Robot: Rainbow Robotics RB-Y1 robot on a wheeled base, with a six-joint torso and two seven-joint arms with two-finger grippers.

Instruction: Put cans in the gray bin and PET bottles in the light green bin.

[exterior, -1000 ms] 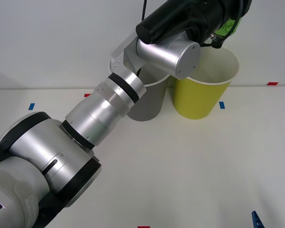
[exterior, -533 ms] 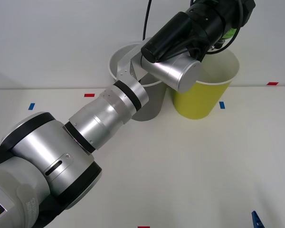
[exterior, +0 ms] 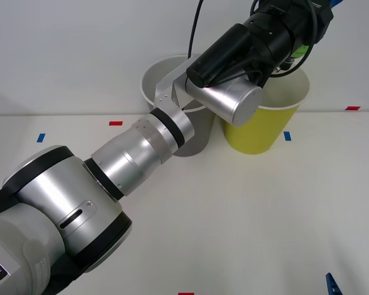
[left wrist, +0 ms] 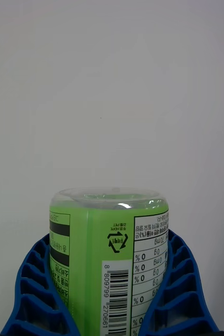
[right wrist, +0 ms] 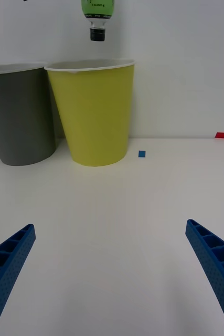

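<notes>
In the left wrist view my left gripper [left wrist: 109, 247] is shut on the PET bottle [left wrist: 112, 262], its blue fingers [left wrist: 33, 283] pressed to both sides of the green label. The right wrist view shows the bottle [right wrist: 97, 10] hanging cap down in the air, just above the rim of the light green bin [right wrist: 93, 115]. The gray bin [right wrist: 20, 115] stands right beside that bin. From the front, my left arm reaches across the gray bin [exterior: 157, 77] to above the light green bin [exterior: 258, 126]. My right gripper [right wrist: 112, 273] is open, low over the table in front of the bins.
Both bins stand at the table's far edge against a white wall. Small blue [exterior: 287, 136] and red [exterior: 115, 123] tape marks lie on the white tabletop. A blue fingertip [exterior: 332, 286] of my right gripper shows at the near right.
My left arm has swung its wrist farther right, keeping the bottle over the light green bin. The gray bin's mouth shows more. The right arm has not moved.
</notes>
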